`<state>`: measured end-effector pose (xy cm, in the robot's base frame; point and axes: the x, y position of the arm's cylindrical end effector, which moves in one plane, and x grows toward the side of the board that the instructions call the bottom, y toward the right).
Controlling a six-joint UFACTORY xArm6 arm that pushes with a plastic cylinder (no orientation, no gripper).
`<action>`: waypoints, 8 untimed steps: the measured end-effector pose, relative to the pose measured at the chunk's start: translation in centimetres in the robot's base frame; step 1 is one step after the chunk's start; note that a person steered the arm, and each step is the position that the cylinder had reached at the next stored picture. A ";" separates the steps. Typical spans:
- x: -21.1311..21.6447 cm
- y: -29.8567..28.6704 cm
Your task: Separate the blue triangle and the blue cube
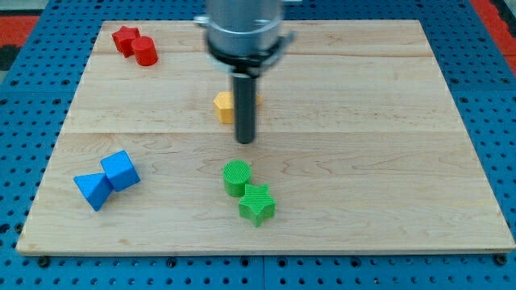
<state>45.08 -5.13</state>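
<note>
The blue cube [121, 170] and the blue triangle [93, 189] sit touching each other near the board's lower left corner, the triangle at the cube's lower left. My tip [245, 141] is at the board's middle, well to the right of and above both blue blocks, touching neither. The rod rises from it to the arm's grey housing [243, 31] at the view's top.
A yellow block [225, 107] lies just left of the rod, partly hidden by it. A green cylinder [237, 177] and a green star [257, 204] touch below my tip. A red star [125, 38] and red cylinder [145, 51] sit at the upper left. The wooden board [387, 145] lies on blue pegboard.
</note>
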 end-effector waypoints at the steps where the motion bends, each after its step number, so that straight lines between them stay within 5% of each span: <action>1: 0.0 -7.7; 3: 0.0 -19.9; 4: 4.0 -23.9; 5: 6.9 -23.7; 8: 7.2 -13.9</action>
<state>52.24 -19.06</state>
